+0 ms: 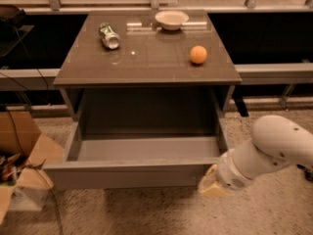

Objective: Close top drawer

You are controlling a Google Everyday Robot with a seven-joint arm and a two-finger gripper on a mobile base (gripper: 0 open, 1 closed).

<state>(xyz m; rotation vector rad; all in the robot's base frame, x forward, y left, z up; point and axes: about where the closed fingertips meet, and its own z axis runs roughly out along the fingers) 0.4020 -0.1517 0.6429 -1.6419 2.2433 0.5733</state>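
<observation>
Seeing the top drawer (122, 174) pulled way out from under the tabletop (146, 65). Got the gripper (211, 182) low at the front panel's right end, closed. Up top: tipped can (109, 35), bowl (171, 19), orange (198, 54).

a green can (109, 35) lies on its side at the far left of the brown table top (146, 65). a white bowl (171, 19) stands at the far edge, and an orange (198, 54) sits to the right. an open cardboard box (20, 148) rests on the speckled floor (146, 214), near left.
</observation>
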